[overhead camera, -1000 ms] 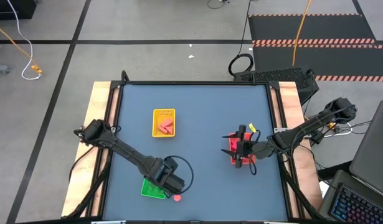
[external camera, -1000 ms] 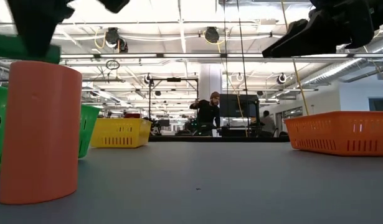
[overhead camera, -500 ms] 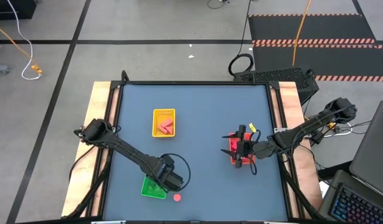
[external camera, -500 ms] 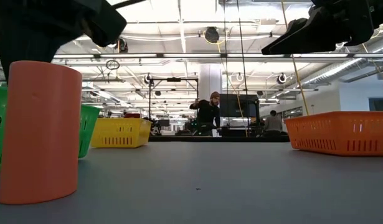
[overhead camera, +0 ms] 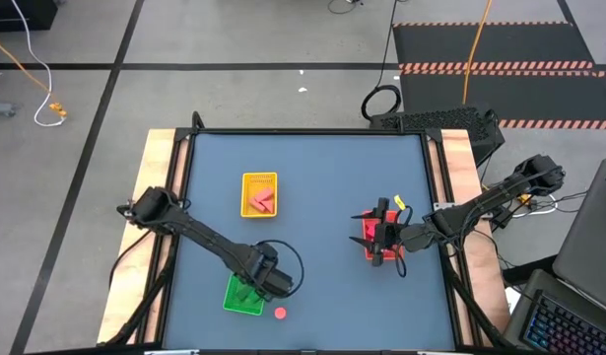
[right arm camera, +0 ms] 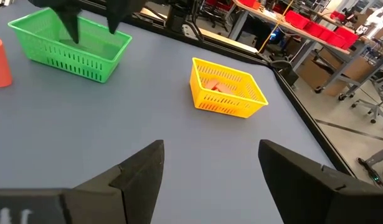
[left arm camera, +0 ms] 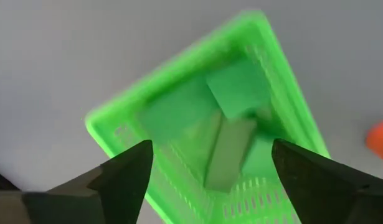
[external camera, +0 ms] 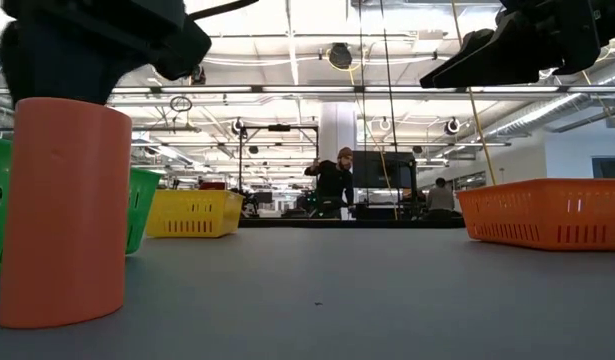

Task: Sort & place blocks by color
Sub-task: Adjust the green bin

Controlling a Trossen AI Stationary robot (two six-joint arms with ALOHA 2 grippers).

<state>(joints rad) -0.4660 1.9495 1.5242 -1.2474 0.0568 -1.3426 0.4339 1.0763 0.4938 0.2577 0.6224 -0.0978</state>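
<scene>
The green tray (overhead camera: 242, 297) served as the landmark; it sat near the table's (overhead camera: 312, 177) front edge, on the left arm's side. The left gripper (left arm camera: 210, 177) hung directly above this tray, its two dark fingers (left arm camera: 126, 171) spread wide with nothing between them. Through the gap, several green blocks (left arm camera: 231, 124) lay loose on the tray floor, one flat square piece overlapping longer ones; their exact count could not be told. A round salmon-pink block (overhead camera: 281, 314) stood upright on the bare table just beside the green tray, on the side toward the right arm and outside the tray wall, not touching it. In the low view this piece (external camera: 64, 212) rose close to the camera as a plain cylinder, with the green tray's mesh wall (external camera: 139, 205) behind it. The yellow tray (overhead camera: 260, 193) lay farther back from the green tray, well apart, and held salmon-pink pieces (overhead camera: 262, 203). The red tray (overhead camera: 374, 237) stood across the table from the green tray, well apart, mostly hidden under the right arm; pinkish-red pieces could be seen in it. The right gripper (right arm camera: 210, 168) hovered over that red tray, facing back toward the green one, its fingers (right arm camera: 138, 174) parted fairly wide and empty. Beyond the table, a person (external camera: 335, 182) stood in the room behind the yellow tray.
</scene>
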